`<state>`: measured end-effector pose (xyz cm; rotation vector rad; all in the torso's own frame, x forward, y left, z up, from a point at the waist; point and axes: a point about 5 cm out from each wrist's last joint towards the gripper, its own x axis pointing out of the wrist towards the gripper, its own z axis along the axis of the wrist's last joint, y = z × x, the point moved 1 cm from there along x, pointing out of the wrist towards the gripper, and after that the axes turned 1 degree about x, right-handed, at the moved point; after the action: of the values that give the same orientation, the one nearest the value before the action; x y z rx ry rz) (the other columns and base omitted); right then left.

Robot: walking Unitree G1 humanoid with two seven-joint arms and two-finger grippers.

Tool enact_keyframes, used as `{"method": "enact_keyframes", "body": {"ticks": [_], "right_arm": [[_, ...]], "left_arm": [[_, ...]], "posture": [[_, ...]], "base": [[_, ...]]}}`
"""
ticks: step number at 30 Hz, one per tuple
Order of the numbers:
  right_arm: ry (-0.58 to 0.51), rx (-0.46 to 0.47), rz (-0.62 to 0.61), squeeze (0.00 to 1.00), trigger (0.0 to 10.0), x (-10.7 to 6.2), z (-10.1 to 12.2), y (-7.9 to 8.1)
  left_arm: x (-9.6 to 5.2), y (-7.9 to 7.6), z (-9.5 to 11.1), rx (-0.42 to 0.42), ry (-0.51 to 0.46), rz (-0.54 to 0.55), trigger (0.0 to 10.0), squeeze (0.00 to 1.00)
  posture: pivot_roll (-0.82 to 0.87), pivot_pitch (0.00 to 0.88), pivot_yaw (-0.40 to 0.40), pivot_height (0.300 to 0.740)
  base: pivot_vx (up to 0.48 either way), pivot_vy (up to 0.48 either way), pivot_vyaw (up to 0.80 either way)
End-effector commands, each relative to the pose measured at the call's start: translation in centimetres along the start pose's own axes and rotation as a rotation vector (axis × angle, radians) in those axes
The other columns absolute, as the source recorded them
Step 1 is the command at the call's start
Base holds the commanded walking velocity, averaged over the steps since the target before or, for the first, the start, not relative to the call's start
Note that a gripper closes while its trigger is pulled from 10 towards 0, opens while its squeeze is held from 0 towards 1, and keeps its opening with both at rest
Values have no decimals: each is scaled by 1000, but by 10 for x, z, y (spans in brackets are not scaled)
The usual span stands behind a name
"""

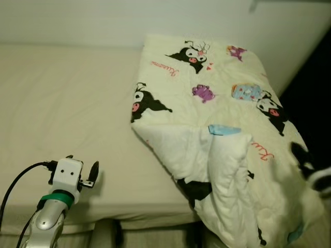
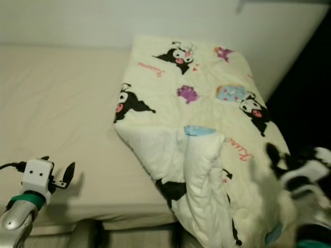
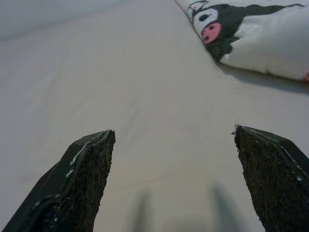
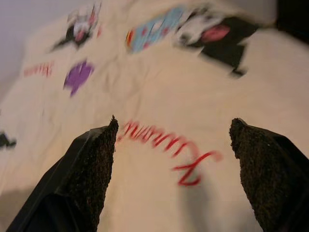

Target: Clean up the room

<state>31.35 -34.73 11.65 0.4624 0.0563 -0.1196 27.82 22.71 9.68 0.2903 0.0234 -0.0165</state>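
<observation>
Cartoon-print quilt [image 1: 222,119] lies folded across frame right on the bed [image 1: 67,108]. Left gripper [image 3: 174,140] — fingers spread, lower left. Right gripper [image 4: 174,130] — fingers spread over quilt, lower right.

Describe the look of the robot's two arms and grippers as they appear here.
The left arm is silver with a green band, a white boxy wrist unit and a black cable looping off it. The left gripper has two black, rough-textured fingers. The right gripper has the same black fingers; its wrist is white and black, blurred.
</observation>
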Motion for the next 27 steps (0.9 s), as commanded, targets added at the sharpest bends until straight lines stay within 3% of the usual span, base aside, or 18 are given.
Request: {"method": "enact_keyframes", "body": {"ticks": [1, 2, 5, 7, 9, 11, 13, 16, 18, 20, 24, 27], "right_arm": [[50, -34, 25, 0, 10000, 5, -14, 10], [50, -34, 25, 0, 10000, 5, -14, 10], [185, -154, 257, 0, 10000, 21, -55, 66], [250, -202, 394, 0, 10000, 22, -77, 94], [250, -202, 394, 0, 10000, 22, -77, 94], [272, -181, 532, 0, 10000, 19, -91, 118], [274, -173, 561, 0, 10000, 19, -93, 123], [279, -35, 777, 0, 10000, 4, -87, 139], [303, 136, 1003, 0, 10000, -19, -67, 141], [304, 261, 1125, 0, 10000, -34, -47, 138], [276, 295, 1136, 0, 10000, -37, -36, 134], [107, 268, 866, 0, 10000, -16, -11, 97]], "left_arm": [[-4, -1, -7, -4, 24, -6, 10000, 0], [-4, -1, -7, -4, 24, -6, 10000, 0], [-1, -5, -1, -14, 0, -40, 10000, 0], [0, -5, 0, -13, -3, -43, 10000, 0], [0, -5, 0, -13, -3, -43, 10000, 0], [3, -6, 2, -19, -14, -47, 10000, 0], [4, -6, 3, -21, -17, -49, 10000, 0], [3, -20, 13, -76, -57, -166, 10000, 0], [1, -31, 23, -109, -96, -261, 10000, 0], [2, -32, 31, -144, -124, -281, 10000, 0], [3, -30, 35, -167, -138, -279, 10000, 0], [4, -23, 47, -225, -176, -292, 10000, 0]], "posture": [[75, 29, 6, 570], [75, 29, 6, 570], [80, 25, -2, 570], [81, 22, -6, 570], [81, 22, -6, 570], [81, 22, -6, 570], [81, 22, -6, 570], [83, 22, -10, 570], [77, 22, -7, 570], [77, 23, -8, 570], [77, 23, -10, 570], [70, 16, -8, 570]], "base": [[0, 0, 0], [0, 0, 0], [0, 0, 0], [0, 0, 0], [0, 0, 0], [0, 0, 0], [0, 0, 0], [0, 0, 0], [0, 0, 0], [0, 0, 0], [0, 0, 0], [0, 0, 0]]}}
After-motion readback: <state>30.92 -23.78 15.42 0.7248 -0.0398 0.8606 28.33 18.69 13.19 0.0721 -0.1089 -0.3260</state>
